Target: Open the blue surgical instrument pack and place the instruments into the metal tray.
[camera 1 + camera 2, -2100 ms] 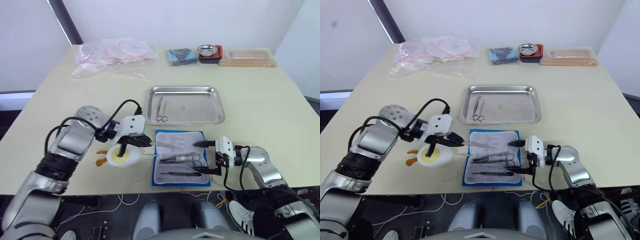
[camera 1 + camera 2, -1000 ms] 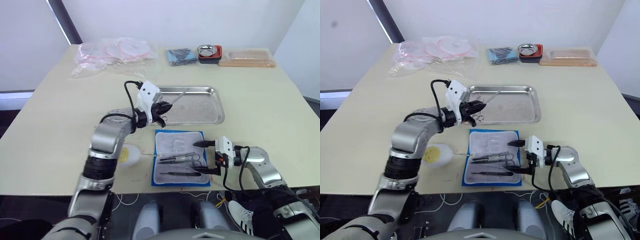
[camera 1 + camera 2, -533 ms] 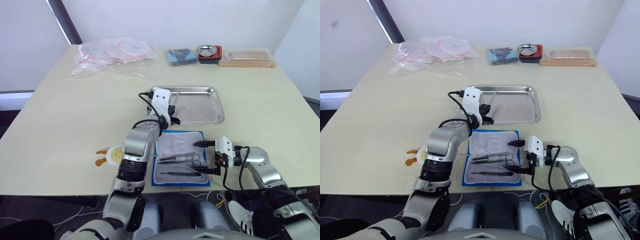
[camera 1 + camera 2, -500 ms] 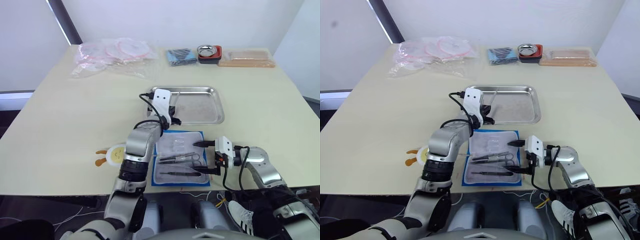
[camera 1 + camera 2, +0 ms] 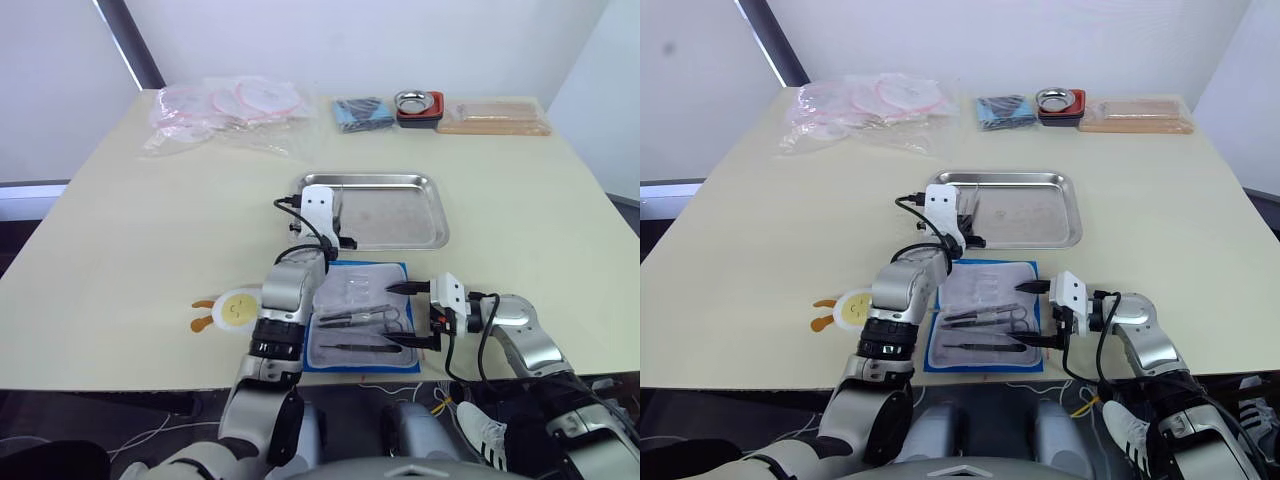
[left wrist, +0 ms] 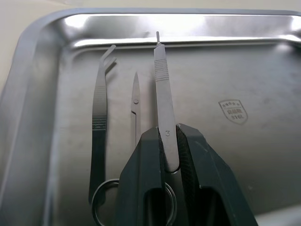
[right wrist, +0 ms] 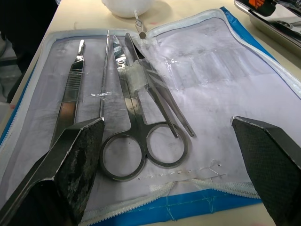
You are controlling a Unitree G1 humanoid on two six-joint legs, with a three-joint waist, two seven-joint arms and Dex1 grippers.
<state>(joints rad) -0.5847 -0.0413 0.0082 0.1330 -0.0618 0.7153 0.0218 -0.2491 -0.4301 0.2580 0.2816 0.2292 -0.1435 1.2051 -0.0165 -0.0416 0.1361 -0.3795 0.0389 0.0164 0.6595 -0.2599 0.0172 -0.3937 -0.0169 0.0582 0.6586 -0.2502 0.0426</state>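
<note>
the large shiny stainless-steel rectangular tray with rounded corners (image 5: 400, 240) sits in the middle of the pale table (image 5: 130, 250), and the bright blue flat soft instrument pack (image 5: 405, 272) lies unzipped just in front of it, pale lining up. the left hand (image 6: 168, 141) is over the tray's left end, clenched on a slim flat silvery scalpel handle (image 6: 162, 89) near its back end, the ribbed part and tip pointing out toward the far rim; whether the tip touches the tray floor cannot be told. two instruments already lie in the tray beside it: slim bent-tipped tweezers (image 6: 99, 127) and ring-handled scissors (image 6: 135, 115). the right hand (image 5: 412, 315) rests at the pack's right edge with its fingers spread wide and nothing between them. in the pack remain a second ribbed flat handle (image 7: 70, 96), a thin straight probe (image 7: 103, 80), ring-handled steel scissors (image 7: 134, 122) and slim forceps (image 7: 160, 99), several tucked under a clear plastic strap. these tools look light, stiff and smooth, so they would likely slip or pivot in a loose pinch; the ribbed zones or the shanks just above the rings seem the surest places to grip. the pack itself is soft and may drag along when a tool is pulled from under the strap.
</note>
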